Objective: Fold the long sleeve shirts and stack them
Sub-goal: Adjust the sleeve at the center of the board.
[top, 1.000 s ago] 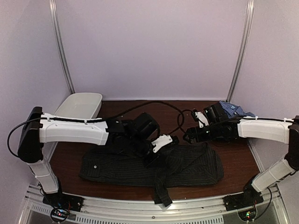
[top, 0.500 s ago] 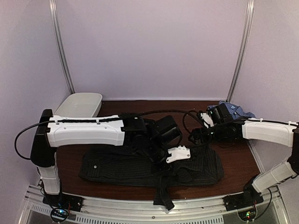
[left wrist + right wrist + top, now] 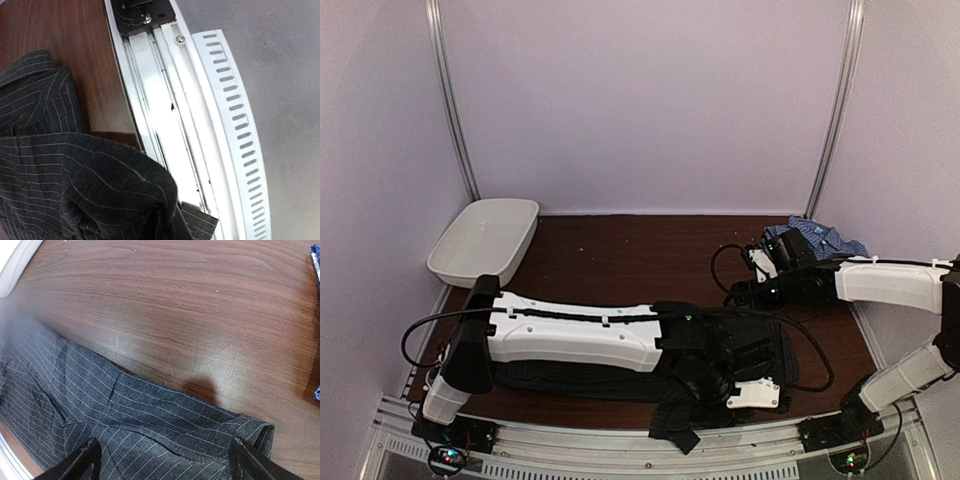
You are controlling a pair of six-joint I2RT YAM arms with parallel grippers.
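Two shirts: the black shirt (image 3: 150,415) lies half folded at the front of the table (image 3: 620,260), the blue check shirt (image 3: 815,238) bunched far right. The left pincer (image 3: 755,393) sits on the black cloth, grip unclear; the right pincer (image 3: 170,462) is wide apart. Next, I think: flatten that fold.

No readable text, labels, or numbers

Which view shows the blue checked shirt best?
Top external: the blue checked shirt lies crumpled at the table's far right corner. Right wrist catches only edge slivers; left wrist shows none.
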